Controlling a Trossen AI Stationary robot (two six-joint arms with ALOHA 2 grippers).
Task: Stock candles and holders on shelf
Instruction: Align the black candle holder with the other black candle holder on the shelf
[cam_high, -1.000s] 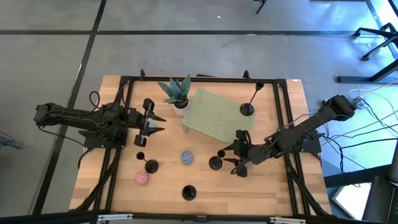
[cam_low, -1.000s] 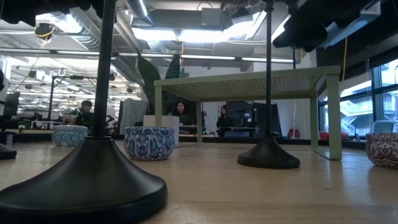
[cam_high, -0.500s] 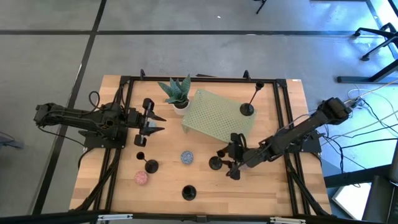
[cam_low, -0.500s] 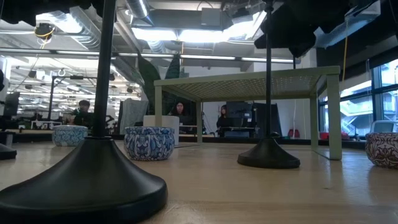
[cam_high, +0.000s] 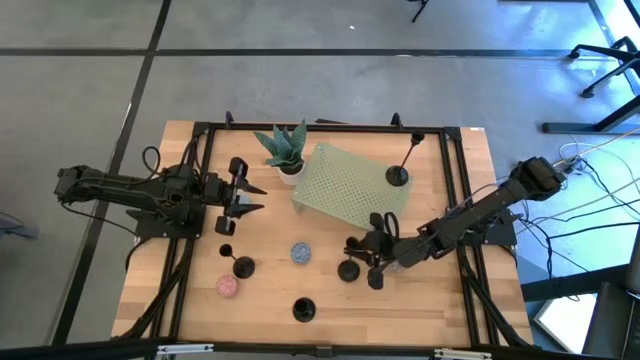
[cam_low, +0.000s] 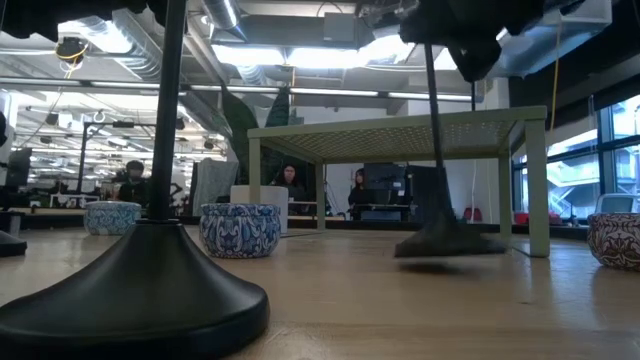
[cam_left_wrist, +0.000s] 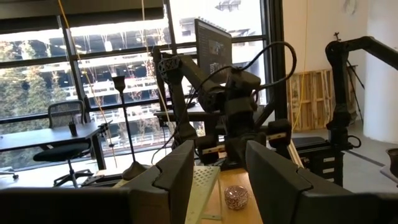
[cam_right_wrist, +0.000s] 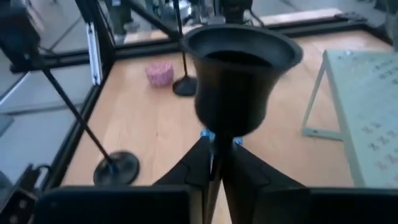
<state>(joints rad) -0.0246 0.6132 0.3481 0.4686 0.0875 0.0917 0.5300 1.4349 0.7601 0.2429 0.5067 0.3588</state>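
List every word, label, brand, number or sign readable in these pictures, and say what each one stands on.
None can be read.
The shelf, the holders, such as the one in the right gripper, and the blue candle carry only holes or patterns.
The monitor in the left wrist view shows no legible text.

Shelf (cam_high: 345, 186) pale perforated metal, matt; holders (cam_right_wrist: 235, 81) smooth black, slight sheen; table (cam_high: 450, 300) light wood.

A holder's stem is pinched by the right claw (cam_right_wrist: 216, 163), its cup (cam_right_wrist: 236, 78) upright above the counter (cam_right_wrist: 155, 130).
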